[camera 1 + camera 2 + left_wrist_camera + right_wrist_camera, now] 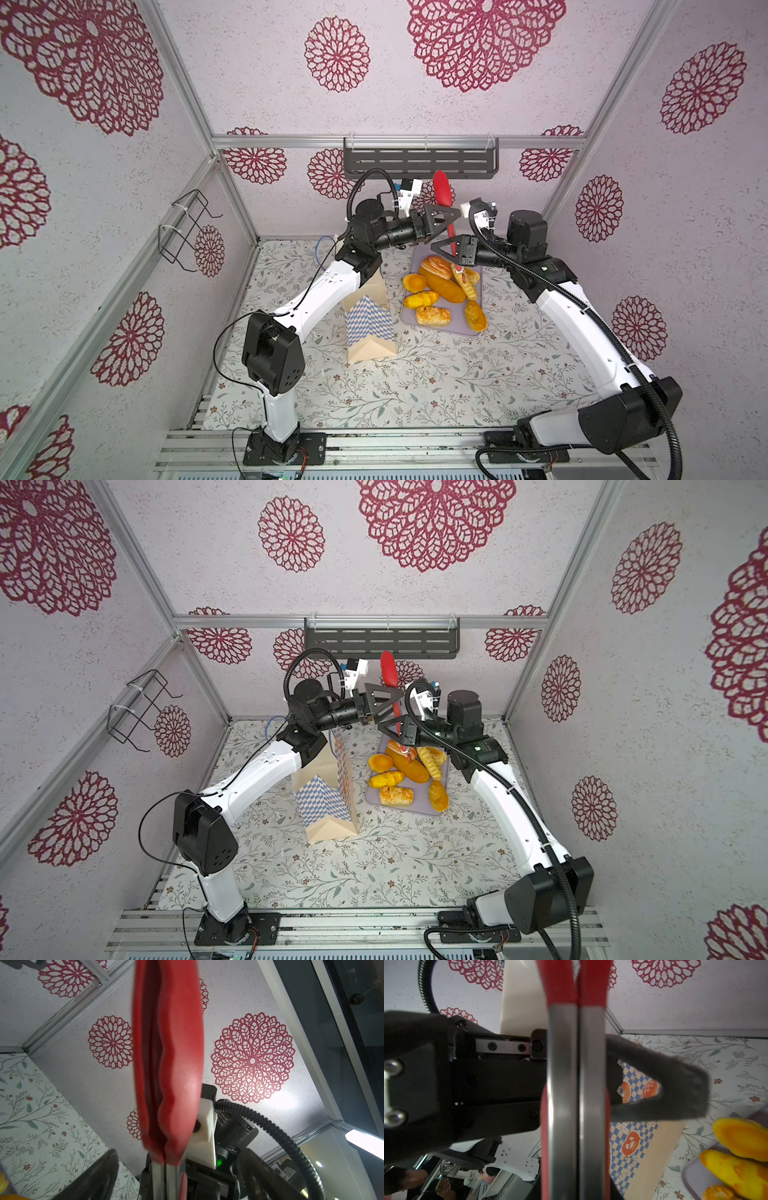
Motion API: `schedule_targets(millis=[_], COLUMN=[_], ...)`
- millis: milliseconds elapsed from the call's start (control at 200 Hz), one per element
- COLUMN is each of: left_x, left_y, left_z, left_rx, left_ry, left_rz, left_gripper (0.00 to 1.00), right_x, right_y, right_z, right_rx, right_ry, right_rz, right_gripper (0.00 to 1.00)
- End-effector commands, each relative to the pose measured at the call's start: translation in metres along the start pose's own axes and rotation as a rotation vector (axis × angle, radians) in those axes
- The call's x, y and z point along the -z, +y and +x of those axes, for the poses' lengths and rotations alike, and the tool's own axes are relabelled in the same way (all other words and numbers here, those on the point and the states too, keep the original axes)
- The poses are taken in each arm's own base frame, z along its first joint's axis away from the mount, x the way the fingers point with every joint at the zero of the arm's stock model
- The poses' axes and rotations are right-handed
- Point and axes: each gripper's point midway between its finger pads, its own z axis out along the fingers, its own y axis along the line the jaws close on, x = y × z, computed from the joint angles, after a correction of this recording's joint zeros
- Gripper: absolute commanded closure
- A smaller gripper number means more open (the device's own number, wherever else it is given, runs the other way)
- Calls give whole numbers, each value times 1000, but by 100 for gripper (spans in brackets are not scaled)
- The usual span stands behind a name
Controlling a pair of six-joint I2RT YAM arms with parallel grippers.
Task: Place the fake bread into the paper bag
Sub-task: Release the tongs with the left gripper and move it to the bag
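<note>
Over the tray [457, 325], the right end effector [446, 249] clamps the tongs [444, 195] by their steel arms, tips pointing up. The left end effector [446, 218] stands spread, loose about the red handle. Bread lies on the tray, at 3 o'clock from the bag [370, 324]. Best to draw the left clear toward 9 o'clock first, then turn the tips down and ease the squeeze so the tips part around one loaf.

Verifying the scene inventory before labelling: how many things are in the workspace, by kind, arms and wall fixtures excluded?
fake bread: 7
paper bag: 1
lilac tray: 1
red tongs: 1
Total: 10
</note>
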Motion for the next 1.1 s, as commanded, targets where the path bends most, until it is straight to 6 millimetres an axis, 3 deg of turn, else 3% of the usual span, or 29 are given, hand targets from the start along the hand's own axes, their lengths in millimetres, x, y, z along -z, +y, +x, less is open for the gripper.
schedule_targets(millis=[0,170,320,455,585,721,886,1096], left_x=[18,43,75,128,199,261,302,329], left_y=[-10,-10,-47,-60,-55,-46,-38,-13], left_z=[-14,-5,-2,-11,-17,-15,-10,0], left_rx=[-43,-119,-275,-363,-428,-435,-393,-314], left_ry=[-48,-41,-45,-100,-163,-187,-210,-211], left_rz=[-70,-309,-485,-749,-1052,-1285,-1363,-1386], left_gripper=[3,3,3,3,3,3,3,3], right_x=[21,45,65,77,85,95,95,88], right_y=[-6,-47,-86,-114,-135,-147,-152,-157], right_z=[-5,7,25,51,84,103,112,123], right_rx=[64,22,1,-49,-95,-109,-122,-125], right_ry=[-22,19,104,204,325,410,447,489], right_rz=[127,353,591,730,827,913,933,959], right_gripper=[79,77,72,71,66,61,57,53])
